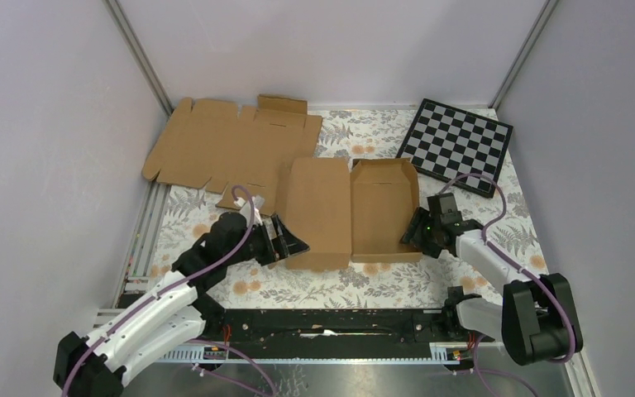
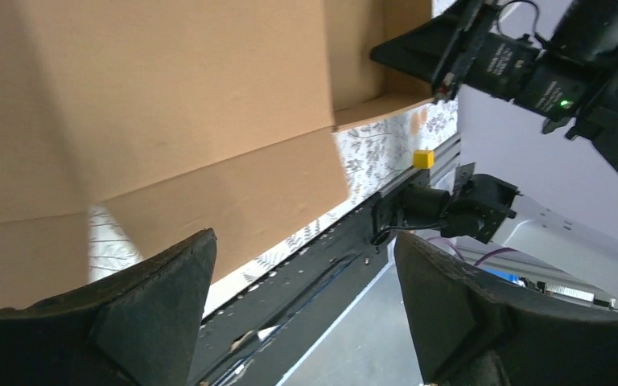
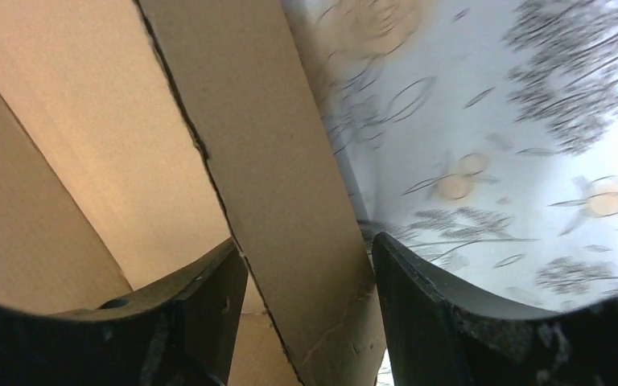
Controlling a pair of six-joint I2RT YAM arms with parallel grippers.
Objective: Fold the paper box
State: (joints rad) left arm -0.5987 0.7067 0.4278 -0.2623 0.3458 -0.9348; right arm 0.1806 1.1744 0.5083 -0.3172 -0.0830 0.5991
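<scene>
The paper box [image 1: 351, 211] lies half folded in the middle of the table, a flat brown panel on its left and a shallow tray with raised walls on its right. My left gripper [image 1: 289, 240] is at the box's near left corner, open, with nothing between its fingers [image 2: 304, 237]; the box [image 2: 169, 104] fills the space above its left finger. My right gripper [image 1: 413, 231] is at the tray's near right wall. It stands open astride that wall [image 3: 307, 241], and the slanted cardboard flap [image 3: 273, 161] runs between its fingers, leaning on the right one.
A second flat cardboard sheet [image 1: 223, 145] lies at the back left, partly under the box. A black-and-white checkerboard [image 1: 456, 145] sits at the back right. Grey walls close in three sides. A black rail [image 1: 331, 327] runs along the near edge.
</scene>
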